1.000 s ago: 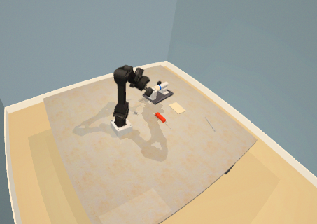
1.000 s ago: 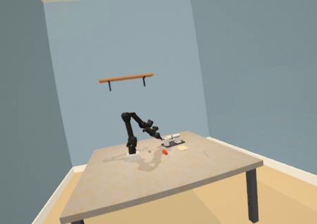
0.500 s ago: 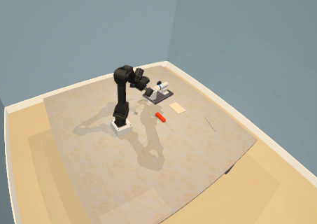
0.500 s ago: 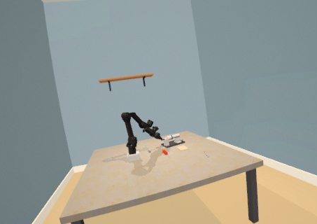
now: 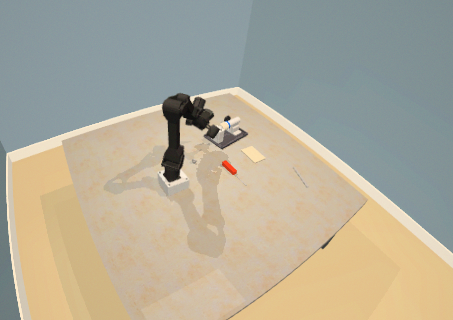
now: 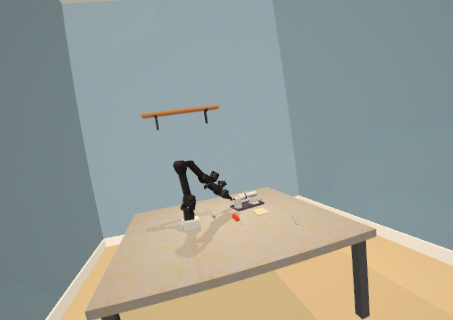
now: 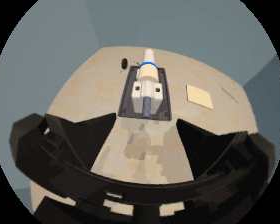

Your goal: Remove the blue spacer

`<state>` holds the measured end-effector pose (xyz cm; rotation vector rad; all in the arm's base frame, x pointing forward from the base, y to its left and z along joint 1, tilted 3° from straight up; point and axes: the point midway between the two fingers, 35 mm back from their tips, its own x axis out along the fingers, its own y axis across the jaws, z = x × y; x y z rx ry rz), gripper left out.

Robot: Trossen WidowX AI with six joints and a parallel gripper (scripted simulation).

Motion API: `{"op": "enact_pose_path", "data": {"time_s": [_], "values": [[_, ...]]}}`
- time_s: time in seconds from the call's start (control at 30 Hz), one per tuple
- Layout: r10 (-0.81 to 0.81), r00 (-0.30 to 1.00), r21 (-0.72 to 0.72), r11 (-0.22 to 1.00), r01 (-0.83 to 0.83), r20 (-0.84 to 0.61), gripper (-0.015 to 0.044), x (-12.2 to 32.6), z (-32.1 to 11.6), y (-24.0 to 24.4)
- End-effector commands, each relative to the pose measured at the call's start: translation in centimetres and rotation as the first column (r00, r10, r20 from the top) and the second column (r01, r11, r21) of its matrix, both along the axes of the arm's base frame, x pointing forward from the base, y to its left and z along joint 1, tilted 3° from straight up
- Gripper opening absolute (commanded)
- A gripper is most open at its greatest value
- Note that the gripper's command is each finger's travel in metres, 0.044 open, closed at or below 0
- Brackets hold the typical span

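Observation:
The dark base plate carries the white block nearest the arm, with two dark square holes on its top. A grey shaft end sticks out of this block toward my gripper. Beyond the block, a cream cylinder lies in line, then the blue spacer, then a white cylindrical part. The blue spacer is up in the row. My gripper is open and empty, close to the near end of the fixture, its fingers wide apart.
A red-handled screwdriver, a cream pad and a thin rod lie on the table. A black round object stands beside the fixture's far part. A small grey item lies near the arm's base.

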<state>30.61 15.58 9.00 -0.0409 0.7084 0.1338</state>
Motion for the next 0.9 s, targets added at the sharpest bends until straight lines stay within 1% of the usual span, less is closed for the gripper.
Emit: {"op": "enact_pose_path", "data": {"time_s": [0.0,0.07,0.33,0.5,0.67,0.73,0.87], "values": [[0.007,1.000,-0.005,1.000,-0.007,-0.009,0.0440,0.0,-0.1,0.1],[0.011,0.998,-0.018,1.000,-0.012,-0.055,0.0440,0.6,0.0,0.4],[0.010,0.943,-0.080,0.996,-0.039,-0.334,0.0440,3.0,0.6,1.8],[-0.007,0.865,-0.100,0.994,-0.050,-0.501,0.0440,4.0,1.2,1.9],[-0.026,0.757,-0.100,0.994,-0.052,-0.653,0.0440,4.8,2.0,1.0],[-0.030,0.723,-0.097,0.994,-0.051,-0.690,0.0440,4.9,2.3,0.7],[-0.031,0.719,-0.096,0.994,-0.051,-0.695,0.0440,4.9,2.3,0.7]]}}
